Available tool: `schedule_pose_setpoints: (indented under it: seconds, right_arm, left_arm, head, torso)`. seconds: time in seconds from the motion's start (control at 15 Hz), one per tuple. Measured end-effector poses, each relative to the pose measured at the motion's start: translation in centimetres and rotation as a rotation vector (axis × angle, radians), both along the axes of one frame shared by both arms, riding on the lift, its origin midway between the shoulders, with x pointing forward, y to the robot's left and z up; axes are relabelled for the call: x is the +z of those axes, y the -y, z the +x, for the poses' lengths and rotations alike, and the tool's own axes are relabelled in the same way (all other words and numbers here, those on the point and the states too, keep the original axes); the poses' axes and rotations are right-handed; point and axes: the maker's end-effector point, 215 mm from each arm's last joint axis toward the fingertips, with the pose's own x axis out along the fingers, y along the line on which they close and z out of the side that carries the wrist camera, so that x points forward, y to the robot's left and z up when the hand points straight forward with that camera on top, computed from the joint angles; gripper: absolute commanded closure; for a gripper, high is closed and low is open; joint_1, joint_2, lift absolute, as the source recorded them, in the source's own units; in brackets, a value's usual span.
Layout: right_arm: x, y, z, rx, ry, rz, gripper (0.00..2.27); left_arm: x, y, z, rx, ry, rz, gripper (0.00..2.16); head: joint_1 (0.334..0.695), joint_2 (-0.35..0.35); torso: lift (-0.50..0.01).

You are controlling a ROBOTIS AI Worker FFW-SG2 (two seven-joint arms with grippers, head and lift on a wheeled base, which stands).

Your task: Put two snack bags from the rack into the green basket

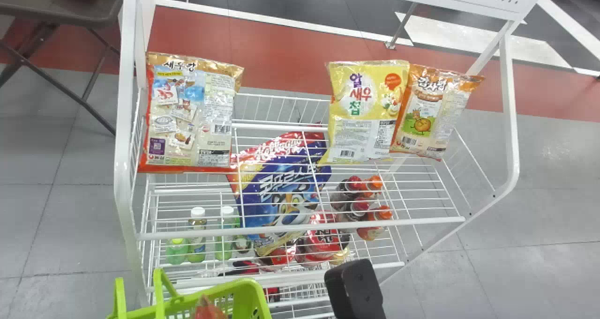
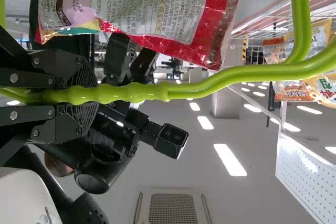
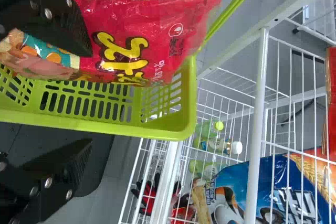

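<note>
In the head view my right gripper's black housing (image 1: 354,288) stands right of the green basket (image 1: 243,293). The right wrist view has my right gripper (image 3: 86,95) open above the basket (image 3: 105,124); one finger overlaps a red snack bag (image 3: 126,51) that rests in the basket. My left gripper (image 2: 79,95) is shut on the basket's handle (image 2: 210,85), with the red bag's printed back (image 2: 152,6) beside it. On the rack's upper shelf stand a red-edged beige bag (image 1: 187,117) at left, a yellow bag (image 1: 363,108) and an orange bag (image 1: 433,113) at right.
The white rack's front bar (image 1: 300,230) and left post (image 1: 123,122) lie beyond the basket. A blue cereal bag (image 1: 286,192), green-tinted bottles (image 1: 197,234) and orange-capped bottles (image 1: 372,220) are on the level below. A dark table (image 1: 61,5) stands at the back left.
</note>
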Motion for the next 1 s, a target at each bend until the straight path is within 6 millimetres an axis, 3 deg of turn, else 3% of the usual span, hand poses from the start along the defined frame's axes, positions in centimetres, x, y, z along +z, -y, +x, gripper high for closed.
schedule_pose_setpoints:
  seconds: [0.13, 0.27, 0.33, 0.67, 1.0]
  right_arm:
    - [0.8, -1.4, 1.0, 0.004, 0.036, 0.066, 0.06]
    - [2.3, -2.5, 3.8, -0.021, 0.129, 0.130, 0.06]
    - [2.9, -2.8, 5.0, -0.034, 0.169, 0.151, 0.06]
    - [4.5, -1.2, 8.7, -0.095, 0.278, 0.161, 0.06]
    - [13.2, 1.9, 20.4, -0.263, 0.795, 0.316, 0.06]
  left_arm:
    - [0.0, 0.0, 0.1, 0.001, 0.001, 0.000, 1.36]
    - [0.0, 0.0, 0.1, 0.001, 0.002, 0.000, 1.36]
    - [0.0, 0.0, 0.1, 0.001, 0.002, 0.000, 1.36]
    - [0.0, 0.2, 0.5, -0.003, 0.015, 0.008, 1.36]
    - [-0.2, 0.5, 0.8, -0.014, 0.027, 0.026, 1.36]
  head:
    - [0.695, -0.315]
    - [0.695, -0.220]
    - [0.695, -0.204]
    - [0.695, -0.231]
    - [0.695, -0.244]
  torso:
    - [-0.005]
    - [-0.005]
    - [-0.005]
    - [-0.005]
    - [-0.005]
